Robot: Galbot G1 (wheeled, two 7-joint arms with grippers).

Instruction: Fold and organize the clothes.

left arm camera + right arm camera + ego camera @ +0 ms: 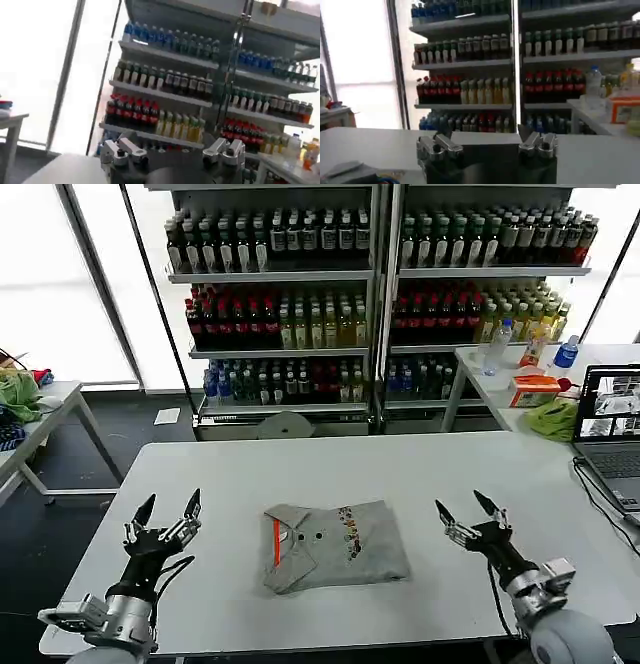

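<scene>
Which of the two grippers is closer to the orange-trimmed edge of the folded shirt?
The left gripper: the shirt's orange trim runs along the side facing it, while the right gripper hovers open off the opposite edge.

Left arm enters from the lower left of the head view, forearm angled up and forward; left gripper (pixel 168 507) is raised, fingers spread apart, holding nothing. Right arm enters from the lower right in a mirrored pose; right gripper (pixel 464 509) likewise raised, fingers parted and empty. The two grippers are well apart.
</scene>
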